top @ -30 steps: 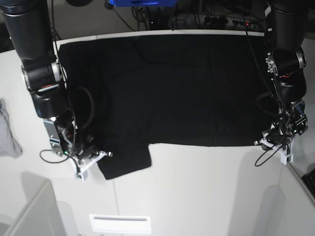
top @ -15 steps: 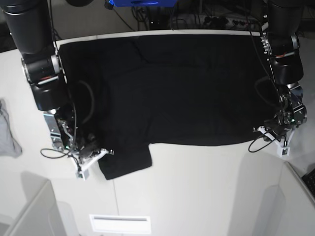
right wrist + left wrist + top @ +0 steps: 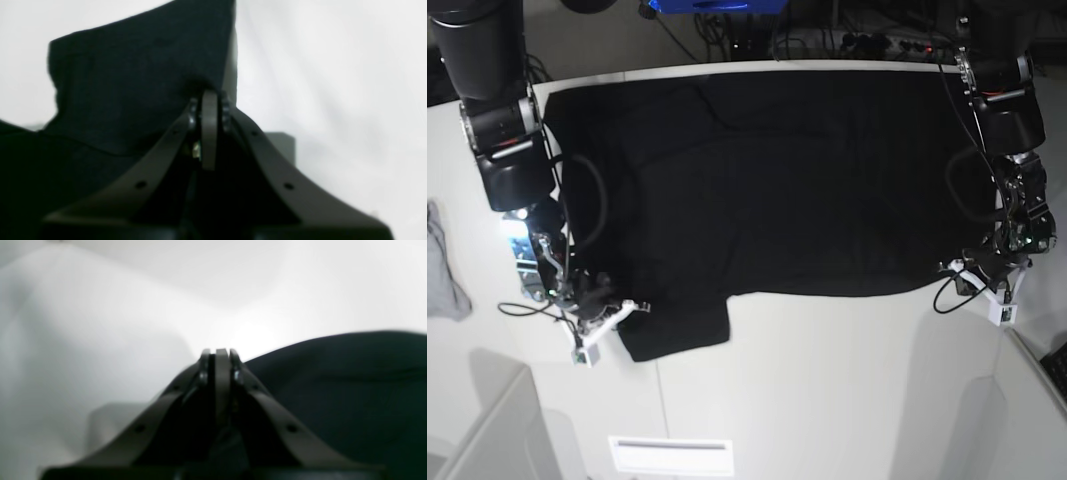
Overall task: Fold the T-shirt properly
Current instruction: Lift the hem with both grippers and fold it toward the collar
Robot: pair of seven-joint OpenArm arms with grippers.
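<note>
lying flat, the t-shirt is pinched by both arms' closed fingers, grey cloth aside.

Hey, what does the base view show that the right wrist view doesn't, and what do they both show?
Only the base view shows the whole large black cloth T-shirt spread across the white table, the small grey cloth at the table's edge, and the left gripper at the shirt's corner.

Only the right wrist view shows, close up, the right gripper with its jaws shut at the edge of the sleeve; whether they pinch cloth I cannot tell.

Both show the black shirt, the white table and the right gripper by the sleeve.
</note>
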